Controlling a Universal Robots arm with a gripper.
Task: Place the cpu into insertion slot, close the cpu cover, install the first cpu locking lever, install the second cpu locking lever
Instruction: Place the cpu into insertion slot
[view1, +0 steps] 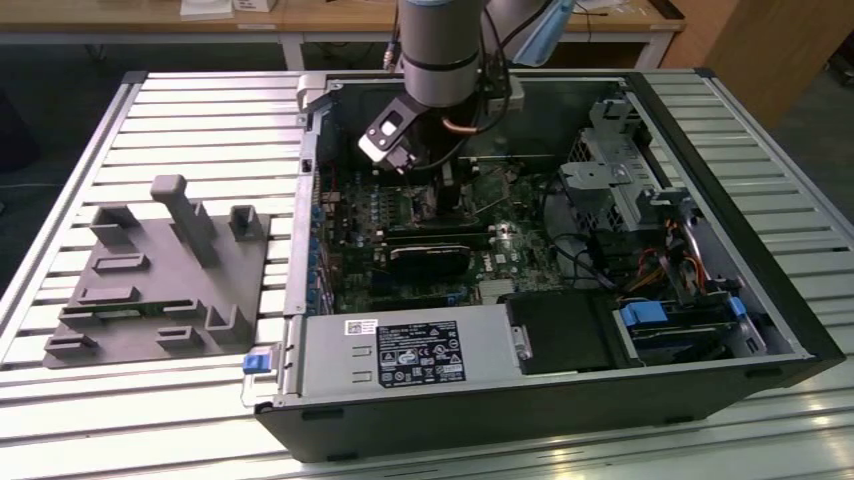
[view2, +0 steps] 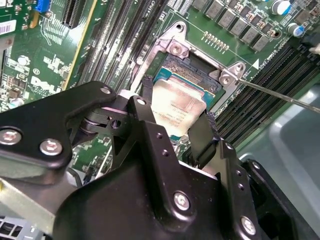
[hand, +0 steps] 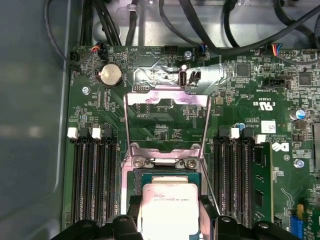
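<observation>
My gripper (view1: 447, 185) reaches down inside the open computer case over the green motherboard (view1: 400, 230). In both wrist views its black fingers (view2: 202, 135) sit on two opposite edges of the cpu (view2: 177, 110), a silvery square chip, and are shut on it. The cpu (hand: 170, 207) hangs tilted, close over the insertion slot (view2: 192, 67), whose dark rim (hand: 165, 175) shows beyond it. I cannot tell if they touch. The cpu cover (hand: 167, 96) stands swung open past the slot. A thin locking lever (view2: 280, 96) juts out beside the socket.
Long black memory slots (hand: 95, 180) flank the socket on both sides. A silvery grey power supply box (view1: 400, 350) fills the case's near edge, with a drive cage (view1: 627, 170) and cables (view1: 667, 260) at the exterior view's right. A grey fixture plate (view1: 154, 270) lies on the slatted table.
</observation>
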